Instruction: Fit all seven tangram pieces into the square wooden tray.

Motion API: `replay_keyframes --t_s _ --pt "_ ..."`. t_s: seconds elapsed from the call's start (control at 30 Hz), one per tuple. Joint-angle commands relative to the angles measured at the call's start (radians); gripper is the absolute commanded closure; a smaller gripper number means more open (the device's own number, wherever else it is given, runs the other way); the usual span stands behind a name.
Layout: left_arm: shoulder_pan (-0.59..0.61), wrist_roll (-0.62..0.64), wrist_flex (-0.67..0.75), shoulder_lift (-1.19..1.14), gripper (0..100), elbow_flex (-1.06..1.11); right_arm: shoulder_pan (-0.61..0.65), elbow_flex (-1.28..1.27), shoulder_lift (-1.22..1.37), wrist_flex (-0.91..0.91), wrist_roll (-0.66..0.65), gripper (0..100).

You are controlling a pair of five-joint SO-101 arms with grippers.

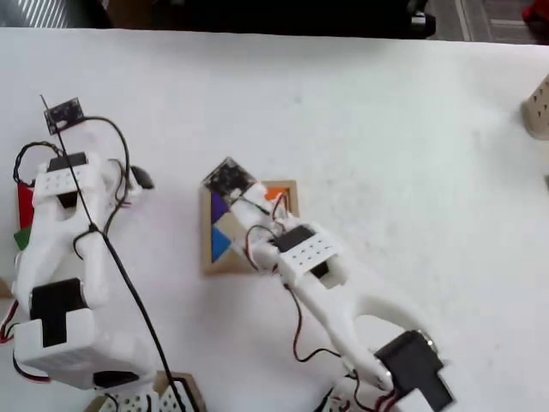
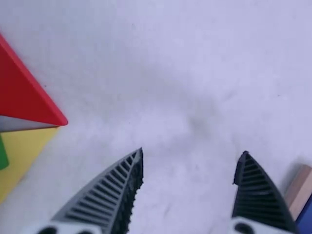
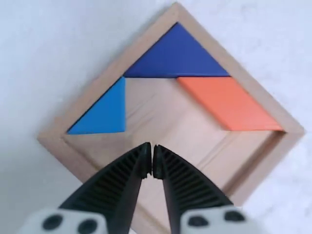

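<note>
High view: on the white table (image 1: 386, 129) the square wooden tray (image 1: 207, 253) lies near the middle, and the right arm (image 1: 343, 300) stretches over it from the near edge, covering part of its inside. The left arm (image 1: 60, 257) stands well apart from the tray, toward the table's left side. A red triangle (image 1: 24, 206) and a green piece (image 1: 21, 236) lie just beside that arm, at the frame's left edge. In the right wrist view the right gripper (image 3: 152, 158) hangs above the tray with its jaws pressed together, tip to tip, and nothing between them. Bare wood of the tray floor shows beneath the tips. Three pieces lie flat inside the tray: a dark blue triangle (image 3: 176, 53) fills one corner, and a light blue triangle (image 3: 105, 109) lies along a neighbouring wall, its corner touching the dark one. An orange piece (image 3: 226, 102) shaped like a parallelogram lies along the dark triangle's long edge, reaching to the wall on the other side. In the left wrist view the left gripper (image 2: 191, 161) hovers over bare table with its jaws wide apart and empty. Off to one side, the red triangle lies beside a yellow piece (image 2: 24, 151), with a sliver of the green piece against the yellow. A strip of pale wood (image 2: 300, 185) with blue beside it shows just past the dark finger; whether it is the tray cannot be told.
</note>
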State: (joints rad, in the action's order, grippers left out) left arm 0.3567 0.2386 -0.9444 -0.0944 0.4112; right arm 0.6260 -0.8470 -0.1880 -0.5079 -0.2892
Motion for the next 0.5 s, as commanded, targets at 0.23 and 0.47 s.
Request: replay_keyframes --t_s 0.23,0.47 --pt "0.033 0.008 -0.034 0.010 71 -0.052 -0.194 0.031 -0.050 -0.024 -0.006 98.1" --pt "0.116 0.014 -0.265 0.012 71 -0.201 -0.217 0.012 -0.044 0.018 -0.009 98.1"
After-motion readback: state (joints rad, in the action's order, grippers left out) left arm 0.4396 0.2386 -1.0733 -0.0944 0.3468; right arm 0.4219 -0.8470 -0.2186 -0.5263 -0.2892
